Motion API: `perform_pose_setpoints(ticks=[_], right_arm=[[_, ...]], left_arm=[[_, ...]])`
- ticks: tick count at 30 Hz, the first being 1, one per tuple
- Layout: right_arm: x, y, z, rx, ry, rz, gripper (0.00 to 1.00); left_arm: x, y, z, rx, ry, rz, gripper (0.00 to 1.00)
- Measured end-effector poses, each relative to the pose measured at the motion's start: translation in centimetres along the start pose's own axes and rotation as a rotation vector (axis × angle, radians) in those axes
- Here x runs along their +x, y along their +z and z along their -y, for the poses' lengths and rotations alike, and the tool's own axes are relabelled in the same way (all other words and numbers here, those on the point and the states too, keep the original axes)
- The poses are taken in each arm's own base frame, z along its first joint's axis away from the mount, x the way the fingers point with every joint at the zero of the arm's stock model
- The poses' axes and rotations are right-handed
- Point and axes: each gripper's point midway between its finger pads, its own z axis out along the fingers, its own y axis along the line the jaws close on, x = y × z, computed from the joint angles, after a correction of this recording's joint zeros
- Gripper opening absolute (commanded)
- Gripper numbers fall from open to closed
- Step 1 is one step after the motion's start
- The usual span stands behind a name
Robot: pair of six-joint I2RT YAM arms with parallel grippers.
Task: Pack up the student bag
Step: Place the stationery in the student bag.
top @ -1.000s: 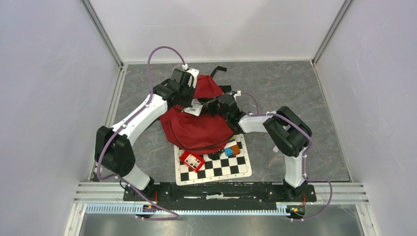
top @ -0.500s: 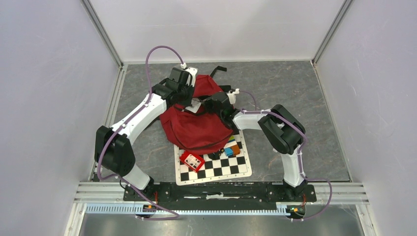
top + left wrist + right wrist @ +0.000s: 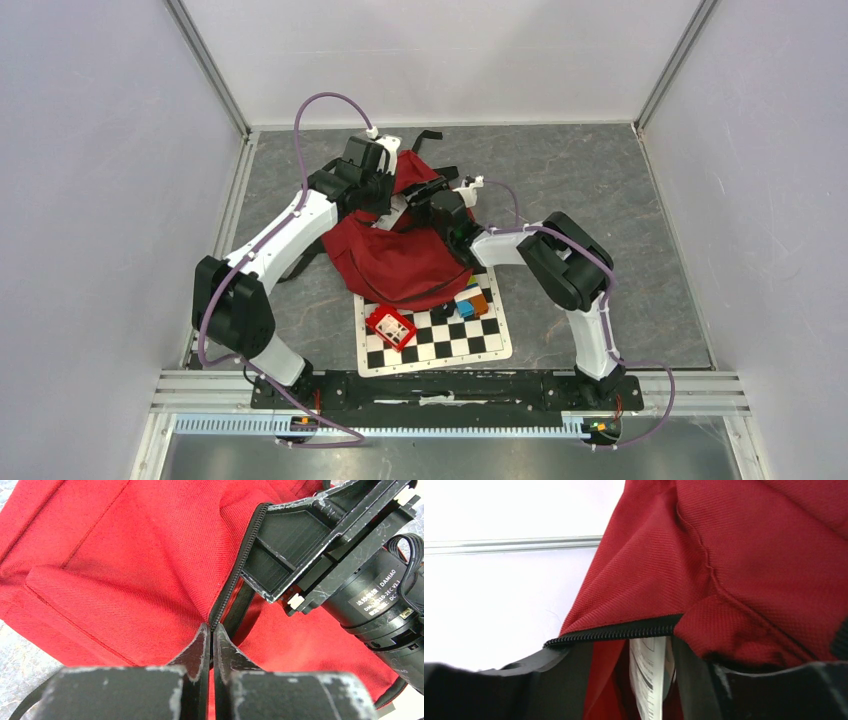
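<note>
The student bag (image 3: 400, 262) lies mid-tabletop (image 3: 600, 180), its near edge overlapping a checkered mat (image 3: 440, 345), with open surface to its right. The left end effector (image 3: 210, 630) is pinched shut on the bag's zipper edge (image 3: 235, 575). The right end effector (image 3: 624, 655) stands parted around the white booklet, under that edge.

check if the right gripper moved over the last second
Yes. The right gripper has shifted up the top view and slightly left, away from the checkerboard mat, farther across the red backpack.
</note>
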Motion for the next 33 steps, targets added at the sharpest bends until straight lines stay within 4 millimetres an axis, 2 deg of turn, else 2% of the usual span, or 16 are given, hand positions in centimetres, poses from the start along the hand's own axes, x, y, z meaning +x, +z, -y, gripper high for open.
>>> perform_pose_setpoints(ticks=[4,7,17,20,24,27,29,31,33], right_arm=[[-0.4,-0.8,0.7,0.013,-0.019,0.011,0.67],[-1.5,-2.0,0.8,0.023,-0.026,0.034,0.66],[-4.1,-5.8,-1.5,-0.007,-0.113,0.063,0.68],[-4.6,-8.0,-2.2,-0.018,-0.204,0.047,0.7],[-6.0,-12.0,-3.2,-0.02,-0.388,0.03,0.75],[-8.1,-15.3,-4.4,-0.024,-0.55,0.031,0.77],[-10.3,-16.9,-4.8,-0.008,-0.639,0.045,0.77],[-13.4,-18.2,-4.1,0.051,-0.717,0.073,0.76],[-15.8,-19.4,-2.5,0.136,-0.78,0.084,0.76]], left_arm=[[0.1,0.0,0.2,0.009,0.0,-0.003,0.02],[0.2,-0.1,0.1,0.008,-0.001,-0.009,0.02],[0.4,-0.1,-0.2,-0.004,-0.004,-0.017,0.02],[0.4,-0.1,-0.4,-0.013,-0.006,-0.015,0.02],[0.3,-0.3,-0.3,-0.008,-0.015,-0.002,0.02],[0.1,-0.6,0.1,0.016,-0.024,0.009,0.02],[0.0,-0.7,0.3,0.03,-0.025,0.009,0.02],[0.1,-0.8,0.4,0.038,-0.025,0.006,0.02],[0.1,-0.8,0.5,0.039,-0.025,0.004,0.02]])
